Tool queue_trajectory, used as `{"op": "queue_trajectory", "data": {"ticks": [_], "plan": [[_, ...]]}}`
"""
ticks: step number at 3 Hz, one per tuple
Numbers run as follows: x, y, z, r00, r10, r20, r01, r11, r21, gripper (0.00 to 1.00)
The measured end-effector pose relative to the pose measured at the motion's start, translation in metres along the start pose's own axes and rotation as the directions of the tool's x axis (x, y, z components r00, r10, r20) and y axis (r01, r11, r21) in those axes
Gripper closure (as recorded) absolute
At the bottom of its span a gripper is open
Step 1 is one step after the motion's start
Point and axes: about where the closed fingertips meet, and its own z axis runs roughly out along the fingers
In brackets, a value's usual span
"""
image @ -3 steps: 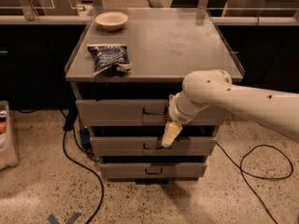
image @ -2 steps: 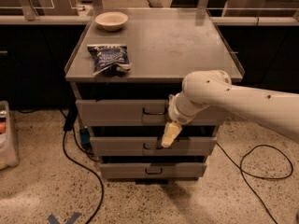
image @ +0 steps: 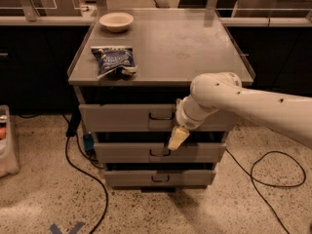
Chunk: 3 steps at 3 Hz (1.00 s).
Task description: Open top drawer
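The top drawer (image: 122,118) is the widest grey front under the cabinet top, with a small dark wire handle (image: 161,116) at its centre. A dark gap shows between the cabinet top and the drawer front. My gripper (image: 177,137) hangs from the white arm that comes in from the right. Its yellowish tip points down, just right of and below the top drawer's handle, over the gap above the middle drawer (image: 131,152). It is not on the handle. The bottom drawer (image: 131,178) lies below.
A blue snack bag (image: 114,60) and a white bowl (image: 116,21) lie on the cabinet top (image: 185,48). Black cables (image: 83,174) run over the speckled floor on both sides. A counter stands behind, and a white bin (image: 7,145) stands at the left edge.
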Motion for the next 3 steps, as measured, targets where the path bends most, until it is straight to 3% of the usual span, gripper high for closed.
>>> {"op": "queue_trajectory", "data": {"ticks": [3], "plan": [[0.0000,0.0001,0.0001,1.000,0.000,0.000,0.000,1.0000,0.000,0.92]]}}
